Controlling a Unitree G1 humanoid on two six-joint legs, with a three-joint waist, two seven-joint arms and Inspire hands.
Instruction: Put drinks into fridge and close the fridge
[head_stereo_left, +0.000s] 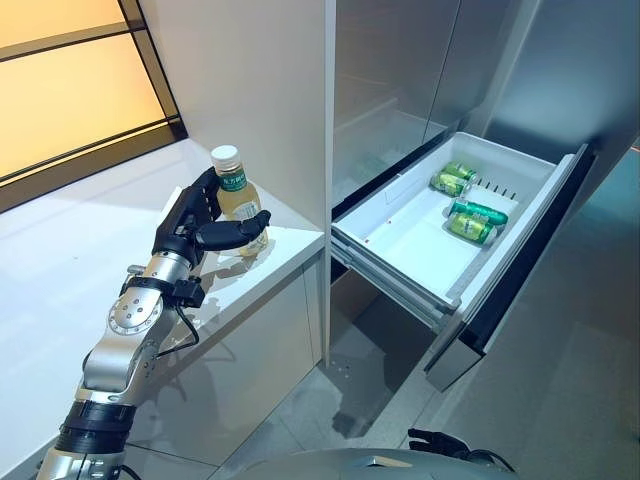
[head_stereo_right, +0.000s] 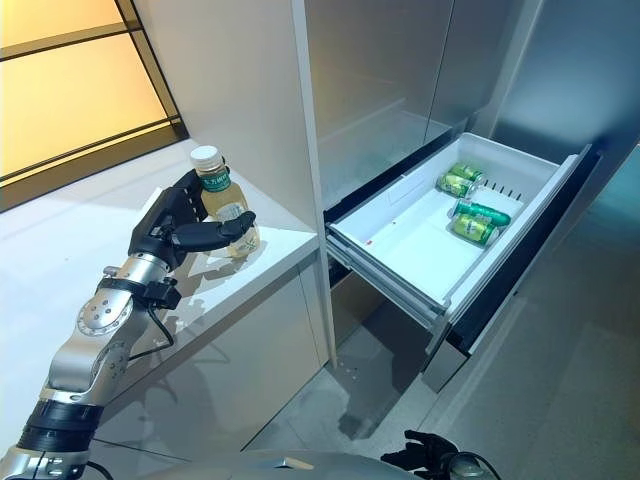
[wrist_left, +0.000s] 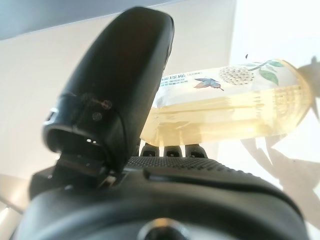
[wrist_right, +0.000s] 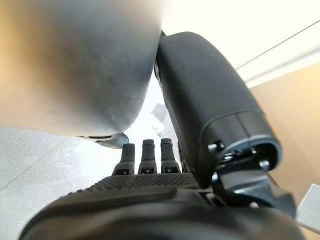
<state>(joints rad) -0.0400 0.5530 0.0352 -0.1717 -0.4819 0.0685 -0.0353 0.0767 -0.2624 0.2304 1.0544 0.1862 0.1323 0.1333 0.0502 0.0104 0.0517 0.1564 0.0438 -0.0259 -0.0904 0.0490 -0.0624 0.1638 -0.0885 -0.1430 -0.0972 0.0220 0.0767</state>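
A clear bottle (head_stereo_left: 238, 200) of pale yellow drink with a white cap stands upright on the white counter (head_stereo_left: 70, 250), next to the tall white panel. My left hand (head_stereo_left: 190, 225) is around it: the thumb (wrist_left: 125, 75) reaches across its front and the fingers stand nearly straight behind it. The bottle (wrist_left: 235, 110) shows just past the thumb in the left wrist view. The fridge drawer (head_stereo_left: 400, 272) is pulled out to the right and holds several green cans (head_stereo_left: 470, 227) at its far end. My right hand (head_stereo_right: 420, 452) hangs low at the bottom edge, fingers relaxed and holding nothing.
The white panel (head_stereo_left: 260, 90) separates the counter from the grey fridge front (head_stereo_left: 400, 70). The near part of the drawer floor (head_stereo_left: 415, 240) is bare. Grey floor (head_stereo_left: 560, 400) lies below the drawer. An amber window (head_stereo_left: 60, 80) runs behind the counter.
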